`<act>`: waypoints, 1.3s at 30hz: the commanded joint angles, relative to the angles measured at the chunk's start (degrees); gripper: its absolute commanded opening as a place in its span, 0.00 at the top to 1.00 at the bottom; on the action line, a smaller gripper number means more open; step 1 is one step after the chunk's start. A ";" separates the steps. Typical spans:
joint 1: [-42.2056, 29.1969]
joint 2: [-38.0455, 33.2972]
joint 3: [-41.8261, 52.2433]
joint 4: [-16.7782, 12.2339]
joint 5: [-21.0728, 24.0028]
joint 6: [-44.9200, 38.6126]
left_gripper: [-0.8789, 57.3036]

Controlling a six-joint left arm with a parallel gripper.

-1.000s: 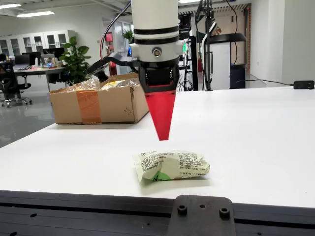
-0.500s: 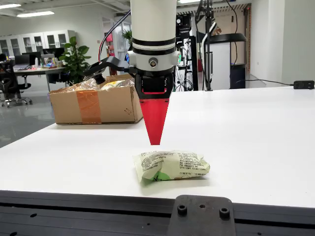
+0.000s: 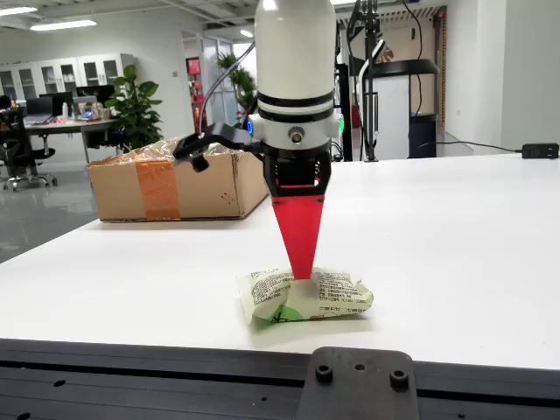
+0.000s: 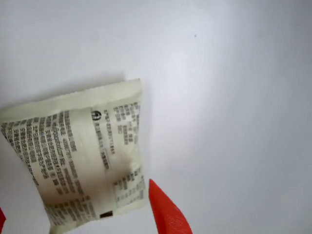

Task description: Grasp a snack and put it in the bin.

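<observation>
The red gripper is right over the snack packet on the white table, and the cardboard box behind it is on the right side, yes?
Not quite. In the view from the front, the cardboard box sits behind on the left side, not the right. The rest holds: the red gripper is right over the snack packet on the white table.

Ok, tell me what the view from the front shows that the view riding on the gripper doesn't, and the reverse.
Only the front view shows the cardboard box at the table's far left, the arm's white body and the office behind. Only the gripper view shows the print on the snack packet up close, with one red fingertip just off its right edge. Both show the packet on the white table and the gripper low over it.
</observation>
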 commanded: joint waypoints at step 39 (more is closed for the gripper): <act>0.65 6.15 -3.96 0.53 -0.16 0.07 0.14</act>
